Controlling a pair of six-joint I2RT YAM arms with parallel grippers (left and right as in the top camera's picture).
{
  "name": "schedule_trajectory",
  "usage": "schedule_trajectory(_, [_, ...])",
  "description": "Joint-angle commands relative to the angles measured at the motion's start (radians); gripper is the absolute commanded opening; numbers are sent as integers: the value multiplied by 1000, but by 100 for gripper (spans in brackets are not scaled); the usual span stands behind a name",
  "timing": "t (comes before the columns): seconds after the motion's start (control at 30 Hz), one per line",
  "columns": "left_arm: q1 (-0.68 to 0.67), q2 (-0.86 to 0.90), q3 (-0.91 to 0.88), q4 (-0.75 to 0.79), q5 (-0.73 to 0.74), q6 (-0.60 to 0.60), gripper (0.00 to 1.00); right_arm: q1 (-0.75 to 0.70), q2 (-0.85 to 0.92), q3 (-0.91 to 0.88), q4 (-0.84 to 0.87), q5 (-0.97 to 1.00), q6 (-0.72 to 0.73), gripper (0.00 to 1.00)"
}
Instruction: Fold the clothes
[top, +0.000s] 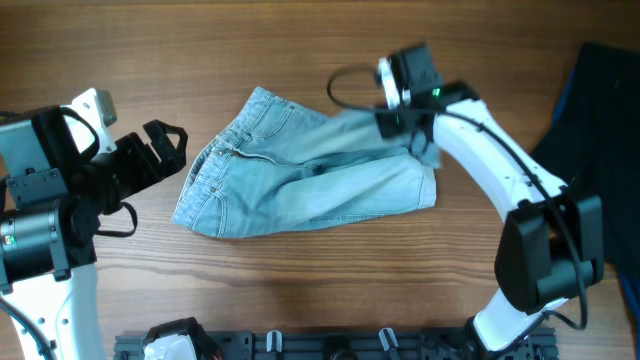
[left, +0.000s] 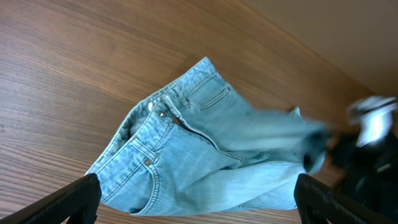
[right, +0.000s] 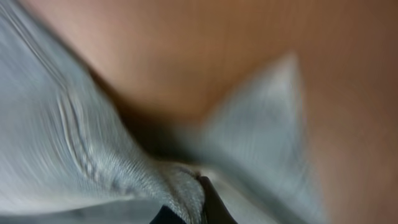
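The light blue denim shorts (top: 300, 175) lie on the wooden table, waistband to the left, legs to the right. They also show in the left wrist view (left: 205, 149), fly and front pocket up. My right gripper (top: 410, 135) is shut on the far leg's hem, lifting it; the right wrist view shows denim (right: 93, 149) pinched between the dark fingertips (right: 193, 208), blurred. My left gripper (top: 165, 150) is open and empty, left of the waistband; its fingers (left: 196, 199) frame the shorts.
A dark navy cloth (top: 600, 120) lies at the table's right edge. A black rail (top: 330, 345) runs along the front edge. Bare wood (top: 300, 50) surrounds the shorts.
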Motion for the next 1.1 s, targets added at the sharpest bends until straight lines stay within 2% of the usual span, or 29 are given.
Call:
schedule_trajectory(0.0, [7, 1, 14, 4, 16, 23, 100, 15, -17, 228, 106, -25, -101, 4])
schedule_trajectory(0.1, [7, 1, 14, 4, 16, 23, 99, 28, -10, 245, 268, -121, -95, 5])
schedule_trajectory(0.13, [7, 1, 14, 4, 16, 23, 100, 30, 3, 244, 304, -143, -93, 27])
schedule_trajectory(0.17, [7, 1, 14, 4, 16, 23, 100, 31, 23, 244, 328, -147, -82, 71])
schedule_trajectory(0.2, [7, 1, 14, 4, 16, 23, 100, 30, 40, 244, 331, -137, -59, 94])
schedule_trajectory(0.23, [7, 1, 14, 4, 16, 23, 100, 24, 55, 244, 321, -118, -36, 99])
schedule_trajectory(0.4, [7, 2, 14, -12, 15, 24, 100, -26, 80, 244, 137, -34, 3, 99])
schedule_trajectory(0.67, [-26, 96, -1, -80, 9, 76, 98, -122, 21, 244, -214, -70, 80, 99])
schedule_trajectory(0.87, [-132, 298, -33, -52, -12, 125, 88, -150, -24, 244, -344, -249, 89, 99])
schedule_trajectory(1.07, [-211, 574, -34, 27, -98, 124, 79, -150, -93, 245, -423, -284, 116, 100])
